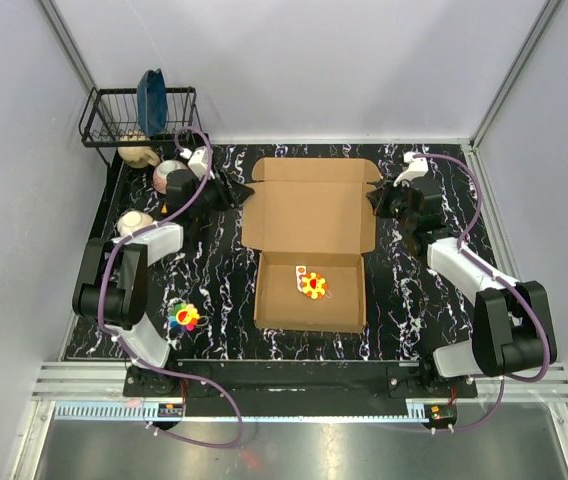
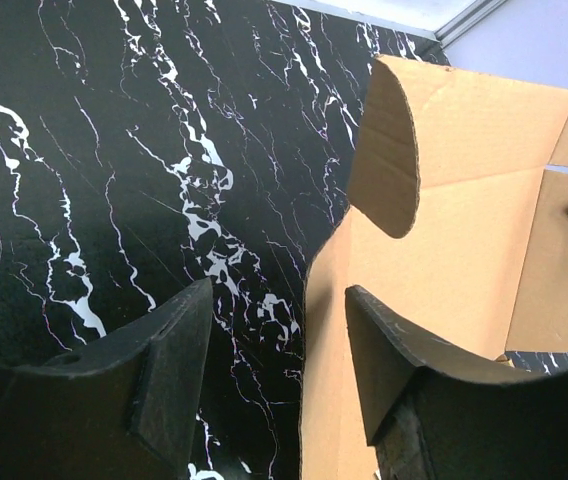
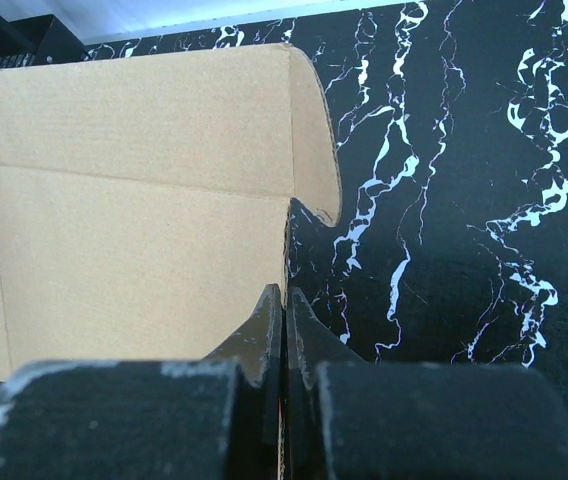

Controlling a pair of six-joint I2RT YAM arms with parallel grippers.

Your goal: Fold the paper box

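Inside the paper box [image 1: 309, 215] lies a colourful toy [image 1: 313, 285].

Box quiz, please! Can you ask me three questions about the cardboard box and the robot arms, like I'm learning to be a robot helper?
1. True or false: the box has its lid open.
2. What lies inside the box? A) a bowl B) a colourful toy C) nothing at all
3. Which jaws stand open, one on each side of the box's edge: the left jaws or the right jaws?

Key: 1 true; 2 B; 3 the left jaws.
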